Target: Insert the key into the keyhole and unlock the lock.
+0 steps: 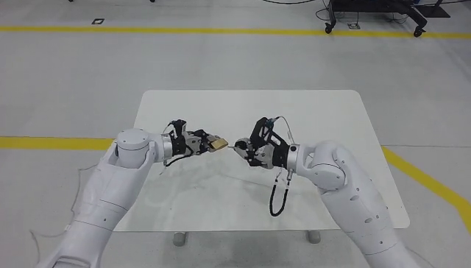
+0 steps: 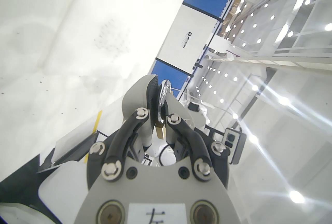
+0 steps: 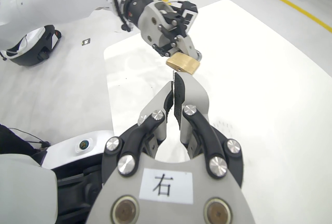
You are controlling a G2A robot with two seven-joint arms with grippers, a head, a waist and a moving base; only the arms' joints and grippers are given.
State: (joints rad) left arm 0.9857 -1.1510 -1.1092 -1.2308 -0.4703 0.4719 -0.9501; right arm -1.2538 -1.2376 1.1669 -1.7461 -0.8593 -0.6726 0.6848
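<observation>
I see left claw point(image 3: 194, 53) clamped on padlock point(image 3: 183, 63) above mid worktop point(image 1: 324, 113). Right claw point(image 3: 174, 82), at padlock's 3 o'clock in top view, pinches key point(image 3: 173, 74). Blade mostly hidden between pads point(image 3: 179, 95), tip at padlock base. Can't tell insertion depth.

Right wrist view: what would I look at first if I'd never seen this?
The shiny brass padlock, pinched in the left arm's fingers above the white table. Facing it, the right arm's fingers pinch a thin key, its tip right at the padlock's base.
</observation>
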